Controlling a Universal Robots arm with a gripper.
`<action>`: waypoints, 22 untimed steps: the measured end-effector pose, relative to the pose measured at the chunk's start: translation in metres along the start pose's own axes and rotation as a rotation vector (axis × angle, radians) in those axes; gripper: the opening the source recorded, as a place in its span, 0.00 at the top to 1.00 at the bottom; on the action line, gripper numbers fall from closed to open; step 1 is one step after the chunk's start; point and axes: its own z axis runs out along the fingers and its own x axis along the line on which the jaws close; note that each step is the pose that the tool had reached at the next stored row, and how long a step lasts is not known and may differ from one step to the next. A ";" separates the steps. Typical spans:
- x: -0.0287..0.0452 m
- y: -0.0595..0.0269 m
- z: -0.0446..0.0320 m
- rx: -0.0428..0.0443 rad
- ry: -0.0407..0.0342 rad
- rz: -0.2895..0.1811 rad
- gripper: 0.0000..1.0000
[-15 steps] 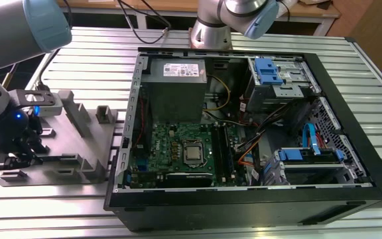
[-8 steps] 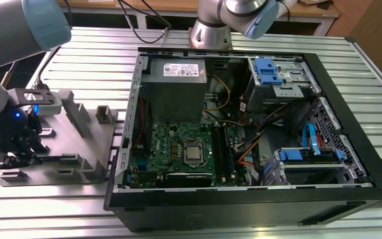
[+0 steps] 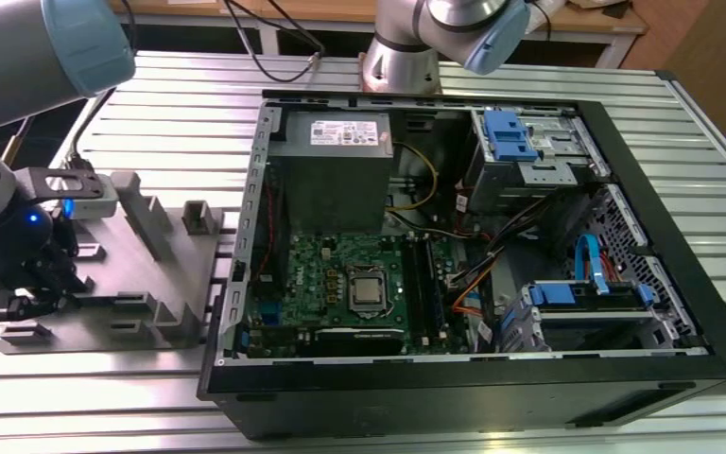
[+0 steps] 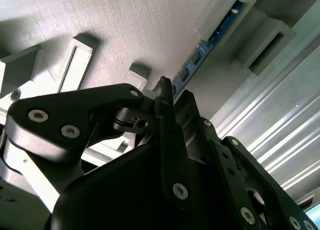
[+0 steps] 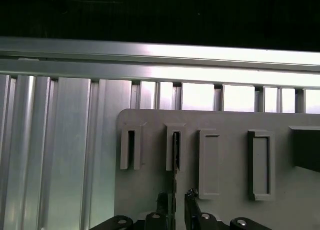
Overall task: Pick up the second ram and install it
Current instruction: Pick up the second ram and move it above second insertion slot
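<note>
The second ram (image 5: pixel 175 155) is a thin dark stick standing on edge in a slot of the grey holder tray (image 5: pixel 225 130). In the second wrist view the ram (image 4: pixel 202 52) shows a bluish face between two grey posts of the tray (image 4: pixel 125 29). My gripper (image 5: pixel 175 197) is low over the tray, one finger on each side of the stick's near end, with small gaps showing on both sides. The gripper (image 4: pixel 167 92) looks only a little open. In the exterior view the gripper (image 3: pixel 23 305) hangs over the tray (image 3: pixel 124 274) at the exterior view's left.
An open black computer case (image 3: pixel 464 378) lies to the exterior view's right of the tray, with the green motherboard (image 3: pixel 351 284), the grey power supply (image 3: pixel 332 170) and blue drive brackets (image 3: pixel 514 137) inside. Grey upright posts (image 3: pixel 148 222) stand on the tray. The table (image 3: pixel 174 104) is ribbed aluminium.
</note>
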 end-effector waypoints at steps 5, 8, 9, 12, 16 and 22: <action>0.0000 -0.0009 -0.0004 -0.0004 0.0003 0.000 0.76; 0.0000 -0.0025 -0.0002 -0.0001 0.0000 0.000 0.76; 0.0001 -0.0029 -0.0001 -0.0001 -0.0001 0.000 0.76; 0.0001 -0.0029 -0.0003 -0.0005 0.0001 0.000 0.76; 0.0000 -0.0030 -0.0012 -0.0003 0.0000 0.000 0.76; 0.0001 -0.0041 -0.0013 -0.0002 -0.0001 0.000 0.76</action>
